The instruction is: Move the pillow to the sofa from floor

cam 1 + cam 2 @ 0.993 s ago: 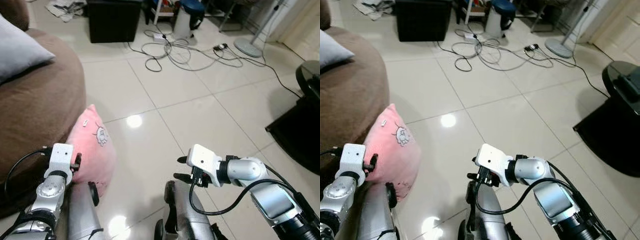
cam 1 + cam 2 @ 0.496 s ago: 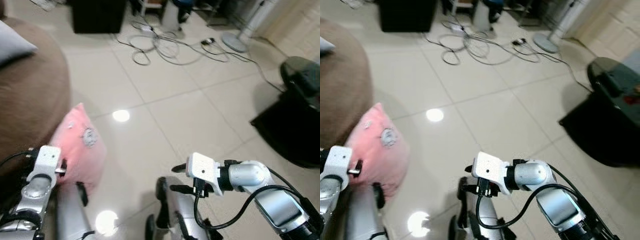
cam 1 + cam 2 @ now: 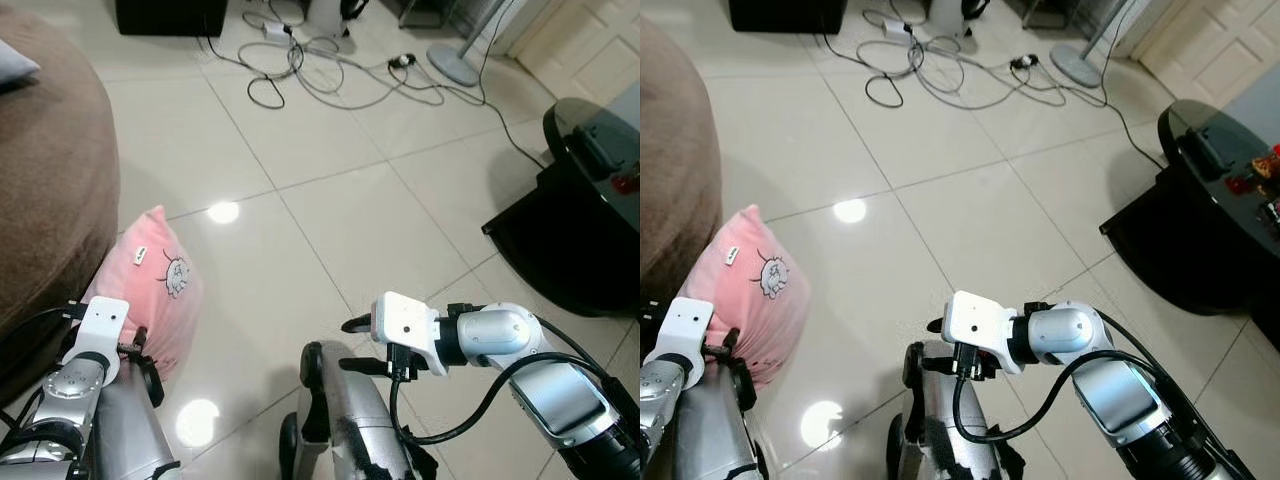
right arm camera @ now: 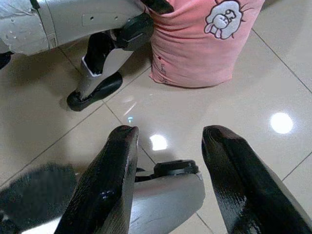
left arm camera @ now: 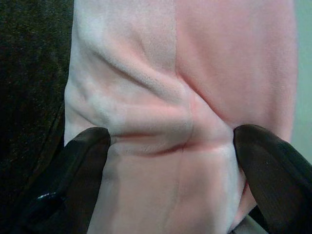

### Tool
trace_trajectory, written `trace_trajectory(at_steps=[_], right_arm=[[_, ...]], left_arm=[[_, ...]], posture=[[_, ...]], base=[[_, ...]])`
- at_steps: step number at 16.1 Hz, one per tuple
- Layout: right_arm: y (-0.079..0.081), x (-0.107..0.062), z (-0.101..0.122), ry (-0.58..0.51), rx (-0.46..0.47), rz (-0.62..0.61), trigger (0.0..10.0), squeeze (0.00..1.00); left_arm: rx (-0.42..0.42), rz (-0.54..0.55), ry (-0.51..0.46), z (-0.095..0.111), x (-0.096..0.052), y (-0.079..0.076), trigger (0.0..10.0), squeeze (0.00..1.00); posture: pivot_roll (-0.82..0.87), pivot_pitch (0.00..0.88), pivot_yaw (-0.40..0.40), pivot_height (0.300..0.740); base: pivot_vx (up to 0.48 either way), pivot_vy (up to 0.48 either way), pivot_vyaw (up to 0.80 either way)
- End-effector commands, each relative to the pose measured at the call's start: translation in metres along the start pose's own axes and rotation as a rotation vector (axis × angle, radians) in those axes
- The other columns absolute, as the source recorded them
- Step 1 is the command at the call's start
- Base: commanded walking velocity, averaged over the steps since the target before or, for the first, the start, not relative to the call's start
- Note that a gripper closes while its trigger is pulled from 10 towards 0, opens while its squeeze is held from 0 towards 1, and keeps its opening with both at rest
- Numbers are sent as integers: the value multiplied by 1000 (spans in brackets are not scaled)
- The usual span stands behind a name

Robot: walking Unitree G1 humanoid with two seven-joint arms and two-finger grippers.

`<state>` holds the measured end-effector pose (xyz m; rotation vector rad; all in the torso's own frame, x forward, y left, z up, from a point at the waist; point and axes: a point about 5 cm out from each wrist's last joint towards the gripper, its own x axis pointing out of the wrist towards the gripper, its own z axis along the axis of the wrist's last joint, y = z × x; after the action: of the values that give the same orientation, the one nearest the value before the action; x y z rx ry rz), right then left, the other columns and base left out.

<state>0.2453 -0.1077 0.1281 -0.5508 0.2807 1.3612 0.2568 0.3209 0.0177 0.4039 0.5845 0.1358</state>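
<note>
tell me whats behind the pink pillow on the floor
The pink pillow leans against the brown sofa, whose base rises right behind it. The left gripper straddles its near edge, fingers spread. Where pillow meets sofa is covered by the pillow itself.

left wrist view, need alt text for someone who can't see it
The left tool has its two black fingers spread on either side of a soft pink plush pillow, pressing into its creased fabric. Dark brown sofa upholstery lies along one side of the pillow, and a thin strip of pale floor tile along the other.
</note>
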Motion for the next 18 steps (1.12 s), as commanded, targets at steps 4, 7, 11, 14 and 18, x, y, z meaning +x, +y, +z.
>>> trace_trajectory(at_steps=[4,7,11,14,18], right_arm=[[4,2,-6,12,22,19,10000,0],[3,2,-8,20,18,21,10000,0],[4,0,-9,24,19,7,10000,0],[3,-1,-7,22,18,6,10000,0],[2,-1,-6,18,19,4,10000,0]], left_arm=[[55,-68,57,-13,-2,-17,0,0],[64,-59,58,-12,-2,-16,0,0],[85,-31,69,-14,-2,-14,0,0],[84,-20,69,-13,-2,-13,0,0],[78,-19,62,-11,-1,-11,0,0]], posture=[[-202,234,-399,551],[-202,234,-399,551],[-200,232,-400,551],[-202,234,-400,551],[-197,234,-397,551]], base=[[0,0,0],[0,0,0],[0,0,0],[0,0,0],[0,0,0]])
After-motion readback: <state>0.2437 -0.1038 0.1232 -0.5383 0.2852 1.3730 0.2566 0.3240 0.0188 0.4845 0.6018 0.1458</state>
